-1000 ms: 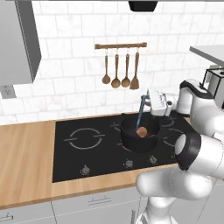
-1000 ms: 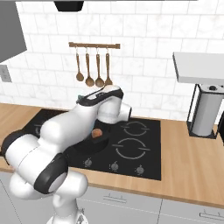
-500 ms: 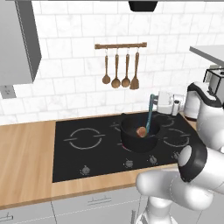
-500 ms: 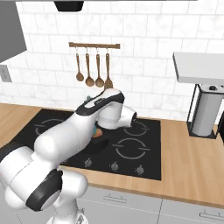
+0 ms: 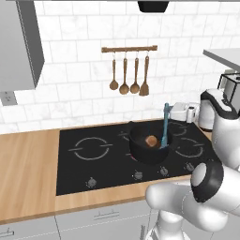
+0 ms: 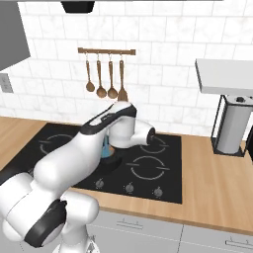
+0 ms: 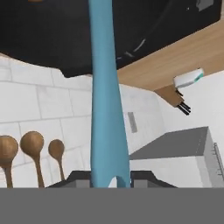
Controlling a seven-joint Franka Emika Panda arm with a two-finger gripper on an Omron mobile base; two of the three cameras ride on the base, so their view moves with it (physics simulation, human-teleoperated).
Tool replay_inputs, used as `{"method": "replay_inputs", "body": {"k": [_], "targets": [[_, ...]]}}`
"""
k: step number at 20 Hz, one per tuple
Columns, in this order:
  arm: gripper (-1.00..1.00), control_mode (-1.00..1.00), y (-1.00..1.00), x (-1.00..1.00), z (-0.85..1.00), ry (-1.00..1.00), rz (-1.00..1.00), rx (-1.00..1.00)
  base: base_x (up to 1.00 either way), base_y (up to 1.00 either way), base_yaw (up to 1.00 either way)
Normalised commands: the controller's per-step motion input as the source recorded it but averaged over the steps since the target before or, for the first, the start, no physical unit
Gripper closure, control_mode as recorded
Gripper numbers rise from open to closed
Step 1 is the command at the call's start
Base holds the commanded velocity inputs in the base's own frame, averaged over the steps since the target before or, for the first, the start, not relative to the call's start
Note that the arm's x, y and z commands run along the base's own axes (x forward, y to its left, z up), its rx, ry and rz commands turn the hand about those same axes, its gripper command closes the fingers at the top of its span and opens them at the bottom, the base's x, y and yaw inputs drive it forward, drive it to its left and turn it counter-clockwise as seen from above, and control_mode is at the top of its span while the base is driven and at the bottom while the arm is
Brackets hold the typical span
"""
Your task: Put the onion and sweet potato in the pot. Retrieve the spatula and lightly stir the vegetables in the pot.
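Note:
The dark pot (image 5: 149,149) sits on the black hob (image 5: 89,161), right of centre. A tan-orange vegetable lump (image 5: 151,140) shows inside it. The teal spatula (image 5: 165,127) stands nearly upright with its head down in the right part of the pot. My gripper (image 5: 168,109) is shut on the top of its handle. In the hand view the spatula (image 7: 105,87) runs up from between my fingertips, gripper (image 7: 109,178), toward the dark pot and hob. In the right base view my arm covers most of the pot, and a strip of the spatula (image 6: 105,147) shows beside it.
A rail of brown wooden spoons and a turner (image 5: 129,75) hangs on the tiled wall behind the hob. Knobs line the hob's front edge (image 5: 138,175). A paper-towel holder (image 6: 231,127) stands on the counter at right, and a grey wall cabinet (image 5: 18,44) hangs at left.
The gripper has carried the spatula rightward across the pot, from its left-middle to its right side, with the head staying down inside. The grip is unchanged.

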Motion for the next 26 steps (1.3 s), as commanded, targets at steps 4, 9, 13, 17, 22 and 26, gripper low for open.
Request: {"method": "replay_inputs", "body": {"k": [4,9,13,17,22,26], "targets": [[1.0,-1.0,0.0,0.03,-0.71,0.16,-0.02,-0.05,0.0,0.0,0.0],[1.0,-1.0,0.03,0.42,-0.5,0.01,0.0,0.02,0.0,0.0,0.0],[1.0,-1.0,0.09,0.56,0.0,-0.13,0.0,0.1,0.0,0.0,0.0],[1.0,-1.0,0.15,0.28,-0.04,-0.2,0.01,0.12,0.0,0.0,0.0],[1.0,-1.0,0.18,0.07,-0.04,-0.23,0.02,0.12,0.0,0.0,0.0],[1.0,-1.0,-0.02,-0.04,0.29,-0.4,-0.01,-0.07,0.0,0.0,0.0]]}}
